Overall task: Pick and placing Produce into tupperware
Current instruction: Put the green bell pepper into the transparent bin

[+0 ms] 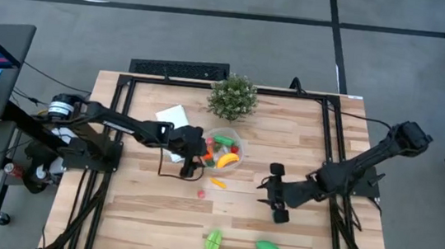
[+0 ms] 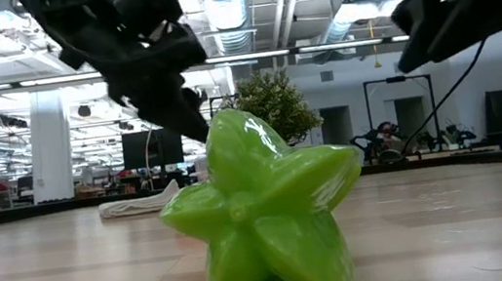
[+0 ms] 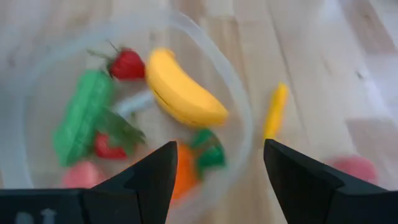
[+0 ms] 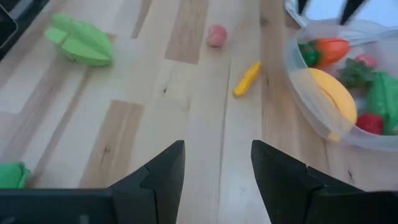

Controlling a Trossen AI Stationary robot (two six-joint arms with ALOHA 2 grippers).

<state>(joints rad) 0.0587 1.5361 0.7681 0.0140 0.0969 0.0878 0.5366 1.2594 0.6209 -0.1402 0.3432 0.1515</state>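
Green star-shaped piece [image 2: 263, 223] foremost, apparently untouched.

A: Left arm pose?
B: Reaches from the table's left edge toward centre; left gripper [image 1: 191, 164] points down, its 2 fingers [image 3: 149, 180] spread apart, nothing between them.
A: Right arm?
B: Comes in from the right edge, angled toward centre. Right gripper [image 1: 275, 193] low over the table, 2 fingers [image 4: 163, 174] parted, empty.
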